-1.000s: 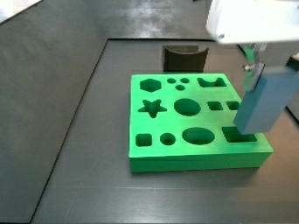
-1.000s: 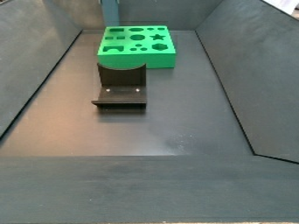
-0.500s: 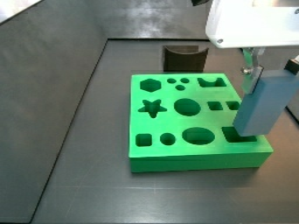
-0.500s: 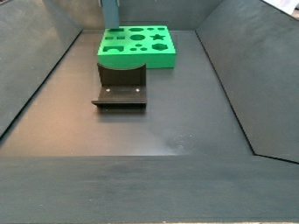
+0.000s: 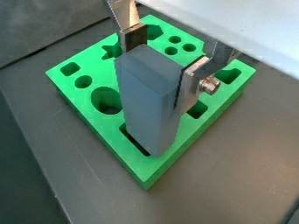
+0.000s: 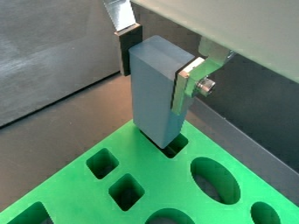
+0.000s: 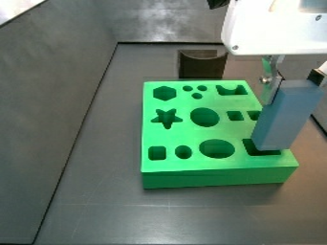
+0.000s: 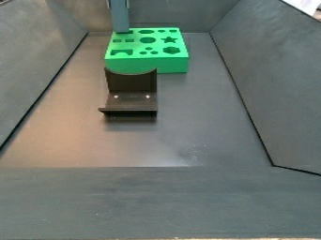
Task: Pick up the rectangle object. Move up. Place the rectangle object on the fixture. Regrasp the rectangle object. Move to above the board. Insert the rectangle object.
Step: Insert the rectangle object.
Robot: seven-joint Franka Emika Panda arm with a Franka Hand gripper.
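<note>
The claw (image 5: 162,59) is hanging straight down over the board (image 5: 87,122), its two silver fingers (image 5: 195,77) pinching the rectangle object (image 5: 149,94) by its upper end, one plate on each narrow side. The block is standing upright, and in both wrist views its lower end is hovering just above a rectangular slot at the board's edge, right by a corner. In a wrist view the rectangle object (image 6: 156,92) is hanging above that slot (image 6: 170,147) while the square and round holes around it are lying open. In a side view the white arm housing (image 7: 274,27) is looming above, the rectangle object (image 7: 280,116) is hanging just above the green board (image 7: 205,163), and the fixture (image 7: 201,63) is standing apart behind the board on the dark worktop (image 7: 90,144). In a side view the fixture (image 8: 129,99) is sitting nearer the camera, the board (image 8: 146,52) lying beyond it, and the block (image 8: 119,15) is hanging over the far corner.
</note>
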